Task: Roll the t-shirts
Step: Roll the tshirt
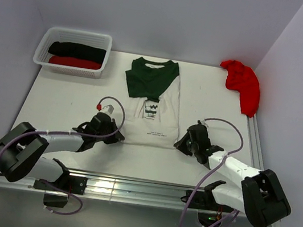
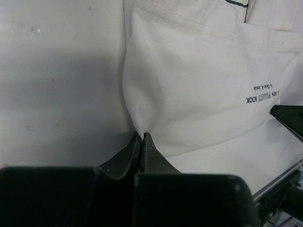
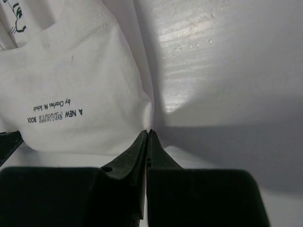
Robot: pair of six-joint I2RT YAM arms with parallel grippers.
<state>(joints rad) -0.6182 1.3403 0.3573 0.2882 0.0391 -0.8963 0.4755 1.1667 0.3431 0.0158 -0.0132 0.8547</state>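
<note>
Matt cloth t-shirt (image 1: 152, 126), smooth white table (image 1: 62, 96)

The white tee (image 1: 154, 105) with dark green sleeves and collar lies folded flat in the middle of the table (image 1: 65, 111), collar at the far end. A red tee (image 1: 244, 84) sits crumpled at the far right. A black tee (image 1: 76, 51) and a second red tee (image 1: 74, 63) lie rolled in the basket (image 1: 76, 32).

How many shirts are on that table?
4: a white-and-green shirt flat in the middle, a crumpled red shirt at the far right corner, and a black roll and a red roll in the basket. More may hide beneath those rolls.
</note>
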